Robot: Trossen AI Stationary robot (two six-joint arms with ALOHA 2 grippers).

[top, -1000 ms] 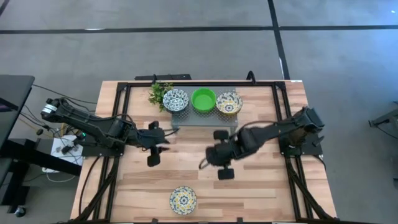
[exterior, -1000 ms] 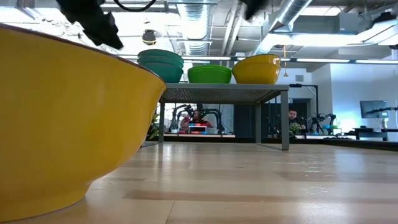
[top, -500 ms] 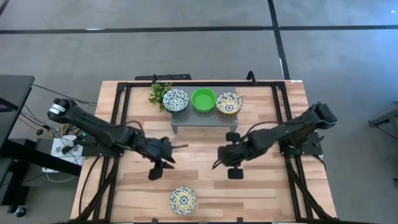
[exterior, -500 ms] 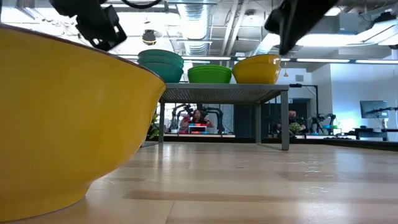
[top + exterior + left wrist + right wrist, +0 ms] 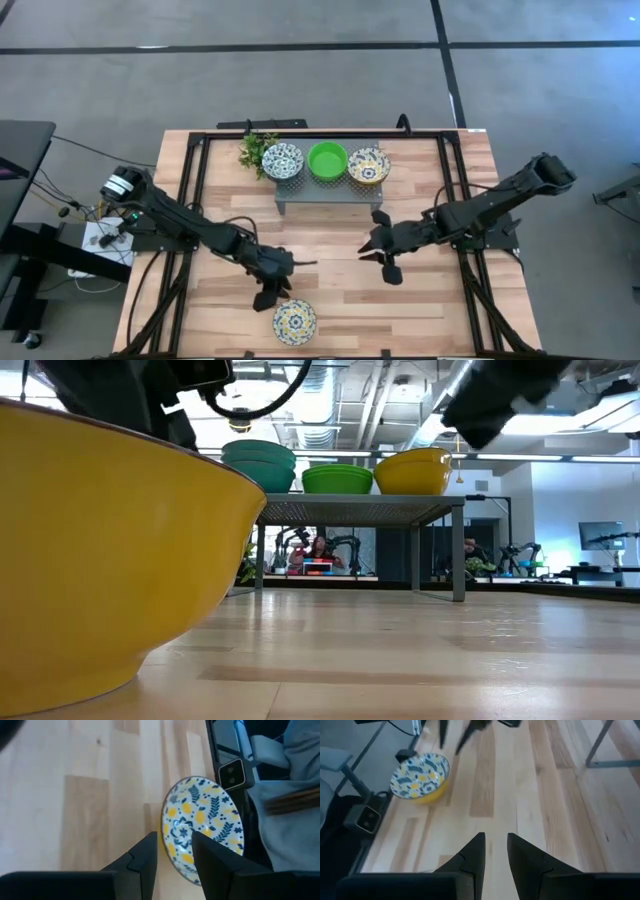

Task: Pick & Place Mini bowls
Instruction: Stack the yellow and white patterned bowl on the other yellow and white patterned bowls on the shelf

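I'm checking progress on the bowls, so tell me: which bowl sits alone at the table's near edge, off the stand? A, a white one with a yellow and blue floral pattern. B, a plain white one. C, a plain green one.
A: the lone bowl shows yellow and blue flowers on white, with the left gripper just beside it; the green bowl is on the stand.

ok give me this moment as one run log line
left gripper: open, above yellow floral bowl at table's near edge | right gripper: open, empty, mid-table | stand: holds three bowl stacks
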